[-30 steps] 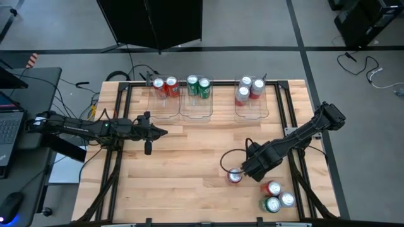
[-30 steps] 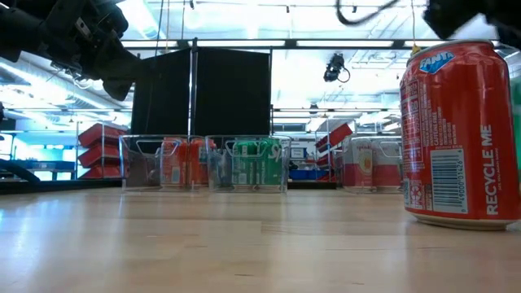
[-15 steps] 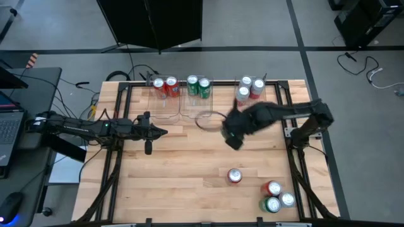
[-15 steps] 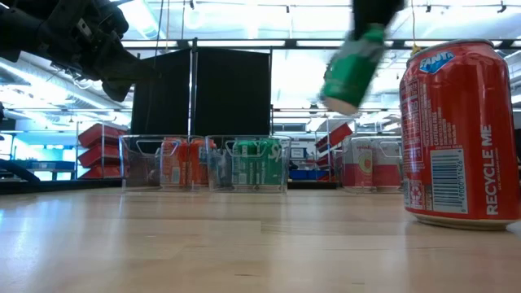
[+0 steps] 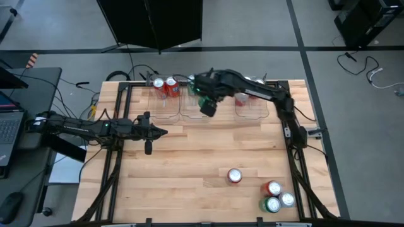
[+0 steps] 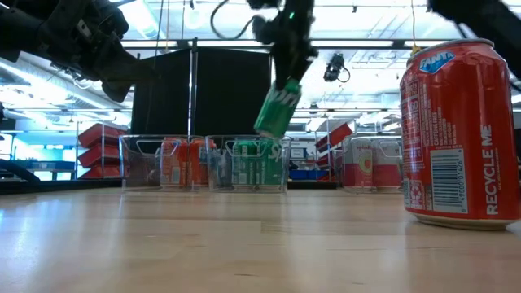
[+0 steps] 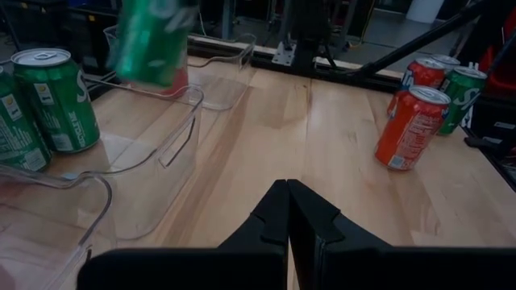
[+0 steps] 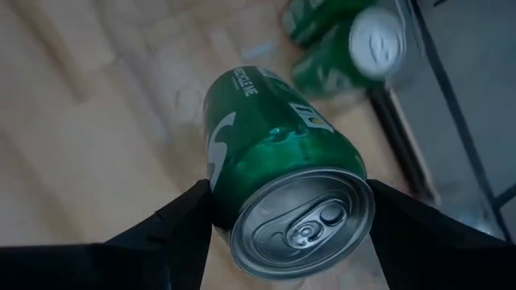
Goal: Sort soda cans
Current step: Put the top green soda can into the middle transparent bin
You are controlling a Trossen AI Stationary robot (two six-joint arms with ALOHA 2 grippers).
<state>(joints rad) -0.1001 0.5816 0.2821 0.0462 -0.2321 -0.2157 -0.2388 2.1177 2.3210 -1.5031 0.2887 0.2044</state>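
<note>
Since the green can (image 8: 282, 205) hangs tilted in the right gripper (image 5: 207, 104) above the middle clear bin (image 5: 196, 108), the step in hand looks like a placement, and doing it well calls for bringing the can upright before lowering it into the bare front part of that bin, clear of the two green cans (image 5: 197, 86) already standing at the bin's back. In the right wrist view the can sits between the two dark fingers, pinched across its body, silver top towards the camera and base pointing down and away, so the gripper is clamped on it. In the low view the can (image 6: 278, 107) slants, its lower end just above the bin's rim; a release at that angle would likely let it topple or knock the neighbours, so I would level the wrist first and let go only once the base is on the bin floor. Beside this bin, the one holding red cans (image 5: 165, 86) and the one holding silver-white and red cans (image 5: 250, 88) should stay untouched. The left gripper (image 7: 288, 201) waits over the surface (image 5: 189, 164) well away from the middle bin, its fingers pressed together on nothing. Far from the bin, a lone red can (image 5: 235, 176) and a cluster of three cans (image 5: 276, 198) stand unsorted.
</note>
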